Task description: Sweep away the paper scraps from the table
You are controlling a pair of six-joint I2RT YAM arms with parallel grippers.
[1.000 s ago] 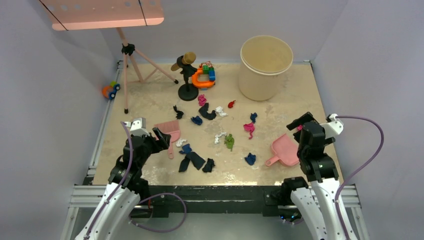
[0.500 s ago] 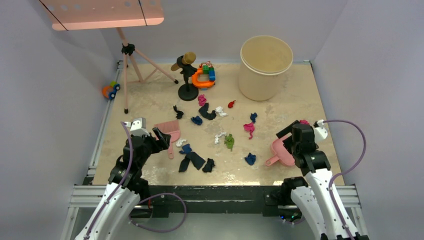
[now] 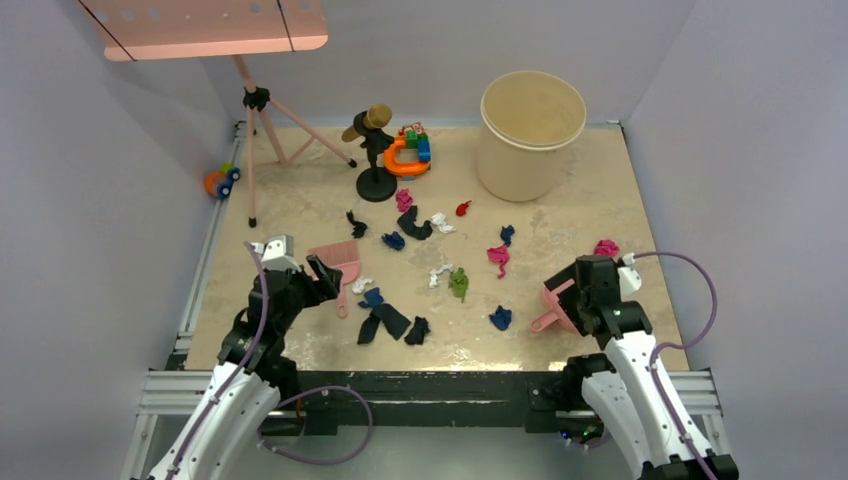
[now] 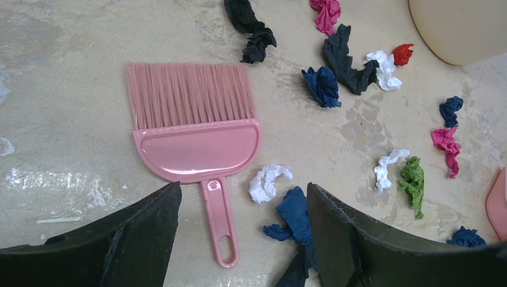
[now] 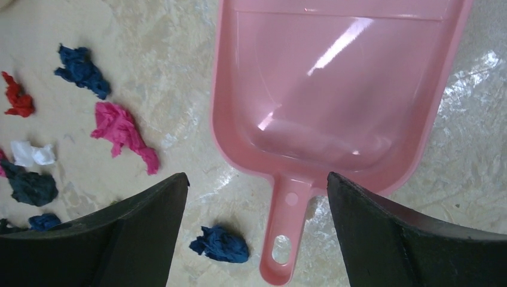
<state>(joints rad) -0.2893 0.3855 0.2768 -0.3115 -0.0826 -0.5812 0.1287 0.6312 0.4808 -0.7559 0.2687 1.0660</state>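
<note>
Several paper scraps lie across the middle of the beige table (image 3: 300,205): a navy one (image 3: 392,320), a green one (image 3: 459,283), a pink one (image 3: 497,257), a blue one (image 3: 500,318). My left gripper (image 3: 318,272) is open and empty. In the left wrist view the left gripper (image 4: 244,188) straddles the handle of the pink brush (image 4: 197,143), with a white scrap (image 4: 268,181) and a blue scrap (image 4: 296,209) by its right finger. My right gripper (image 3: 575,290) is open and empty. In the right wrist view the right gripper (image 5: 257,176) hovers over the pink dustpan (image 5: 335,89), near its handle.
A beige bucket (image 3: 532,120) stands at the back right. A black stand (image 3: 375,150) and toy blocks with an orange ring (image 3: 408,150) are at the back middle. A pink tripod (image 3: 262,130) stands at the back left. A pink scrap (image 3: 606,247) lies behind the dustpan (image 3: 558,298).
My right arm has swung left and lowered over the dustpan, uncovering the pink scrap behind it. The left arm, brush and scraps have not moved.
</note>
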